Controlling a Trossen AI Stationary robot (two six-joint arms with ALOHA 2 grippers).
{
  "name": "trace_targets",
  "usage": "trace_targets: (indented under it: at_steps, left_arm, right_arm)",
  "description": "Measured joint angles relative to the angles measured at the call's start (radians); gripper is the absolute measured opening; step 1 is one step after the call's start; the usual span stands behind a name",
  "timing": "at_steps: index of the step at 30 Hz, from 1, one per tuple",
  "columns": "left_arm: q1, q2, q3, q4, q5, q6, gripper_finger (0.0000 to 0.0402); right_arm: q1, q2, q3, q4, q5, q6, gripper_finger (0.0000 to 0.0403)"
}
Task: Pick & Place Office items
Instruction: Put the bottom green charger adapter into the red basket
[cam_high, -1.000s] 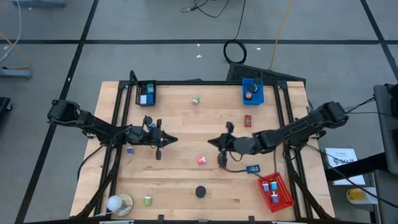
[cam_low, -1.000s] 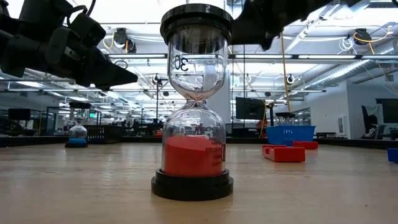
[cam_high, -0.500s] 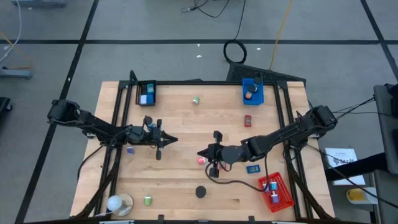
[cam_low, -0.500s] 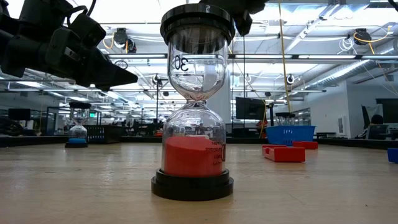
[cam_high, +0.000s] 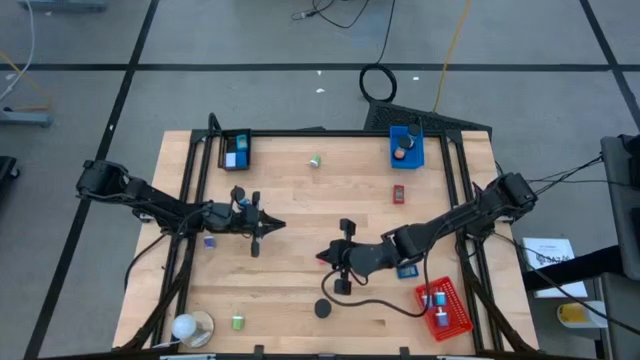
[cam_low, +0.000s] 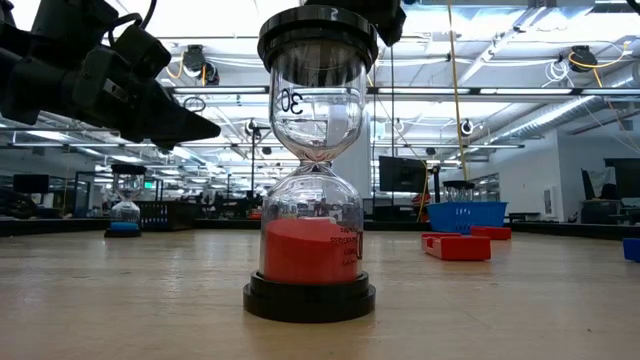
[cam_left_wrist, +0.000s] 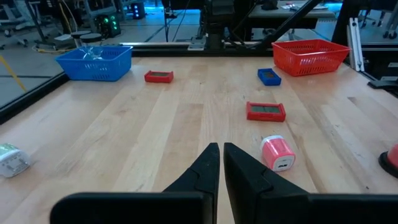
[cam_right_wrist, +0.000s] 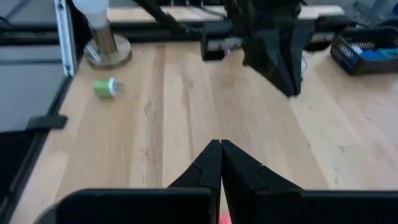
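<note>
My right gripper (cam_high: 323, 258) is shut and hangs above the table's middle, over a pink and white charger plug. In the high view the gripper hides most of that plug. My left gripper (cam_high: 278, 226) is shut and waits left of centre, pointing toward the right edge. Small items lie scattered on the wood: a red block (cam_high: 398, 192), a blue block (cam_high: 406, 271), a green piece (cam_high: 315, 160), a purple piece (cam_high: 209, 241) and a green charger plug. A red-sand hourglass (cam_low: 312, 160) stands upright near the near edge.
A black tray (cam_high: 236, 150) and a blue tray (cam_high: 406, 146) sit at the far edge, and a red tray (cam_high: 455, 318) at the near right corner. A round white and tan object (cam_high: 190, 326) is at the near left corner. A black frame runs along the table's sides.
My right gripper has moved toward the near edge and somewhat left, from the table's centre to a spot over the pink plug, closer to the hourglass. It has stayed shut. My left arm has kept still, and no item has moved.
</note>
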Motion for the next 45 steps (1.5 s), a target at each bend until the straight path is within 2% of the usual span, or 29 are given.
trace_targets:
  at_steps: [9, 12, 14, 18, 22, 26, 32, 40, 45]
  left_arm:
    - [-0.002, 0.0, 0.0, -0.006, 0.001, -0.024, 0.0031]
    - [-0.002, 0.0, 0.0, -0.008, 0.026, -0.061, 0.0031]
    - [-0.007, 0.0, 0.0, -0.011, 0.031, -0.067, 0.0031]
    - [-0.035, -0.02, 0.0, -0.015, 0.025, -0.069, 0.003]
    - [-0.071, -0.053, 0.001, -0.072, 0.019, -0.083, 0.003]
    - [-0.124, -0.094, 0.048, -0.273, -0.036, -0.114, 0.003]
    - [-0.245, -0.118, 0.203, -0.668, -0.116, -0.172, 0.003]
    - [-0.396, -0.081, 0.382, -1.085, -0.131, -0.439, 0.0035]
    - [-0.495, -0.023, 0.465, -1.277, -0.152, -0.56, 0.0073]
  right_arm:
    - [0.017, 0.0, -0.024, -0.018, -0.001, -0.02, 0.0004]
    - [0.017, -0.002, -0.075, 0.011, 0.004, -0.119, 0.0004]
    - [0.005, 0.0, -0.157, 0.135, -0.005, -0.17, 0.0004]
    - [-0.049, -0.011, -0.315, 0.436, -0.118, -0.215, 0.0004]
    - [-0.083, -0.041, -0.409, 0.546, -0.139, -0.218, 0.0004]
    - [-0.108, -0.071, -0.46, 0.575, -0.126, -0.218, 0.0004]
    - [-0.114, -0.075, -0.483, 0.584, -0.127, -0.218, 0.0004]
    - [-0.097, -0.075, -0.482, 0.605, -0.13, -0.238, 0.0004]
    - [-0.098, -0.075, -0.482, 0.628, -0.129, -0.243, 0.0004]
